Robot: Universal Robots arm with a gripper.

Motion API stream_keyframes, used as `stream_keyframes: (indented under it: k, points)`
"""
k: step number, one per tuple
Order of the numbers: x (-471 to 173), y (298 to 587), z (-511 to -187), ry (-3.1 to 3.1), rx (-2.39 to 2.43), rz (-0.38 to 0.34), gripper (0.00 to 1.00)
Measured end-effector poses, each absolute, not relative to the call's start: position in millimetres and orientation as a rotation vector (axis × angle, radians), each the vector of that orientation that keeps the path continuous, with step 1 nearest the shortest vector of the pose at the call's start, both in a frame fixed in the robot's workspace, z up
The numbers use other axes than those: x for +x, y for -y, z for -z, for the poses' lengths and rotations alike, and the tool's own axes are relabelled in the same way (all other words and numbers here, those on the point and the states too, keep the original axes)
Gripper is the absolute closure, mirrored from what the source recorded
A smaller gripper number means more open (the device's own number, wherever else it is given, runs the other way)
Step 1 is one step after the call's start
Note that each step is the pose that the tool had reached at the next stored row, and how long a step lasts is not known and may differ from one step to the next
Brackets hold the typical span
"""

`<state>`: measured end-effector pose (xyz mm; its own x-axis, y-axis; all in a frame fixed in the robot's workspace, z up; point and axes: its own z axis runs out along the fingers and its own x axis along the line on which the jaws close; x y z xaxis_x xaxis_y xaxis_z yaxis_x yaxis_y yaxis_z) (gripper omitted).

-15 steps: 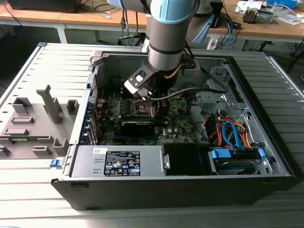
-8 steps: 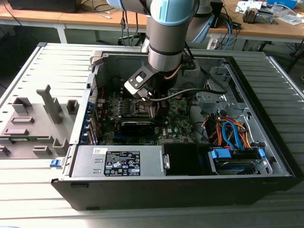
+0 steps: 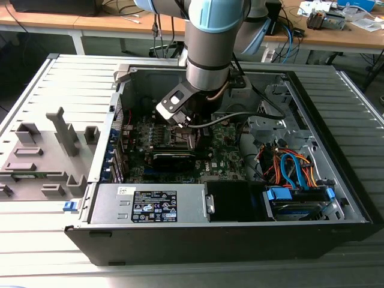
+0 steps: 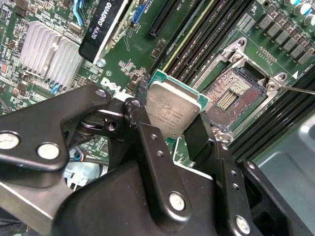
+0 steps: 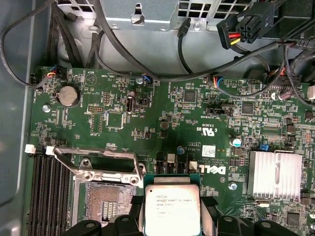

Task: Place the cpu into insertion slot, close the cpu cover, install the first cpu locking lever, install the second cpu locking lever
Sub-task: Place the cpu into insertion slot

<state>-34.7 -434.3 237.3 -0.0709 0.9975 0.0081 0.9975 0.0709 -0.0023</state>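
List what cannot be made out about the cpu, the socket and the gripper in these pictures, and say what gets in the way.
- Second wrist view: the lower part of the cpu is hidden behind the gripper clamped on it.
- Second wrist view: a finger overlaps one corner of the insertion slot.
- First wrist view: the picture's edge cuts off part of the cpu and the insertion slot.
- Exterior view: the arm covers the board beneath it.

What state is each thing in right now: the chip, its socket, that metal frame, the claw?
cpu: held in the jaws, beside the slot, not in it.
slot: empty, uncovered.
cover: swung open.
jaws: shut on the cpu.
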Motion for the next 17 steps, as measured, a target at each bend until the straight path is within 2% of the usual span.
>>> stream_keyframes:
  k: [17]
  points:
    - [-36.1,433.6,-237.3,2.293,-2.136,0.006,0.45]
